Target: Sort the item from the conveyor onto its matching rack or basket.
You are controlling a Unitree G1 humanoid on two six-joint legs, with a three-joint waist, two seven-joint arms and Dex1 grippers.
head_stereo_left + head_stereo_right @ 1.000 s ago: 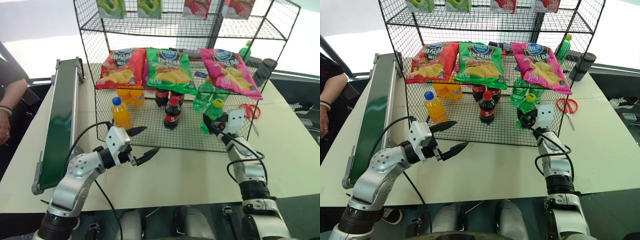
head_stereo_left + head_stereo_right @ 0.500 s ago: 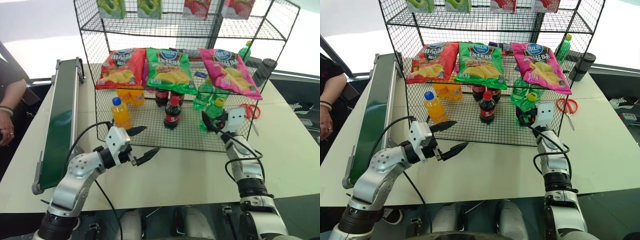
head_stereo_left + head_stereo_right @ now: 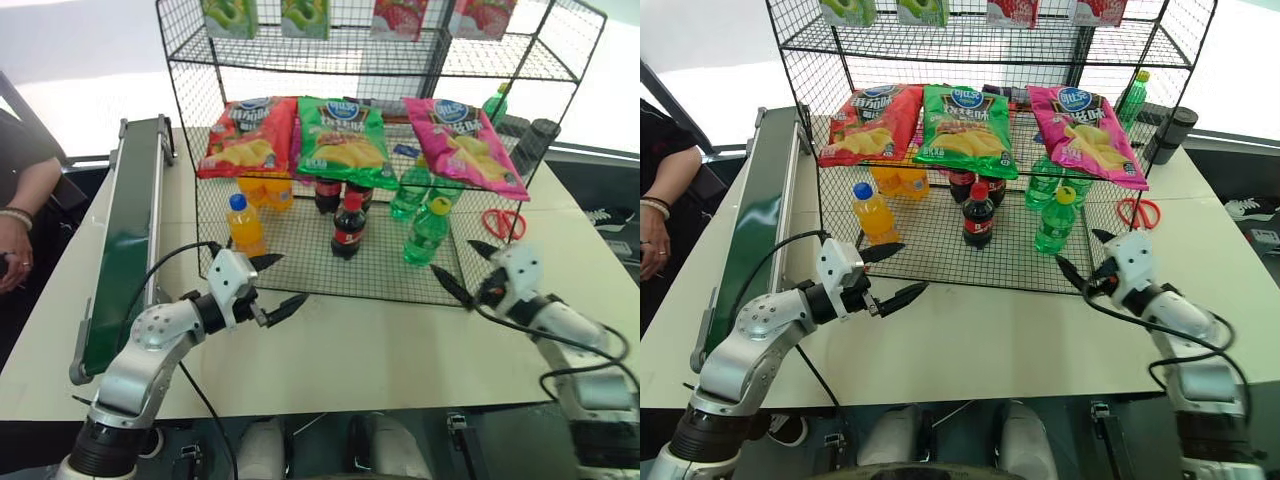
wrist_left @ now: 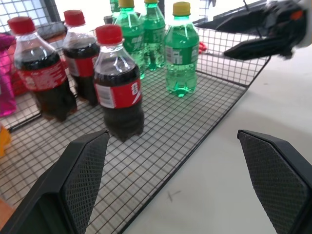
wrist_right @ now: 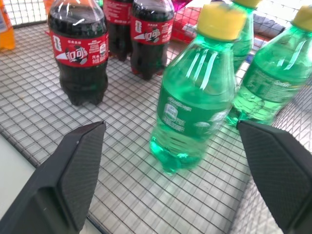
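The green soda bottle [image 3: 426, 232] stands upright, cap up, on the rack [image 3: 300, 255].

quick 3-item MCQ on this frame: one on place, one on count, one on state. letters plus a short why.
1. Where does the small clear-green plastic soda bottle with the yellow cap stand?
A. on the dark green conveyor belt
B. on the bottom tier of the black wire rack
C. on the white table

2. How many chip bags lie on the middle tier?
A. two
B. three
C. five

3. How is the right gripper?
A. open, holding nothing
B. shut on the bottle
C. shut on a bag

Key: B, the bottle's base rests on the mesh; B, red, green and pink bags; A, its fingers are spread, apart from the bottle.
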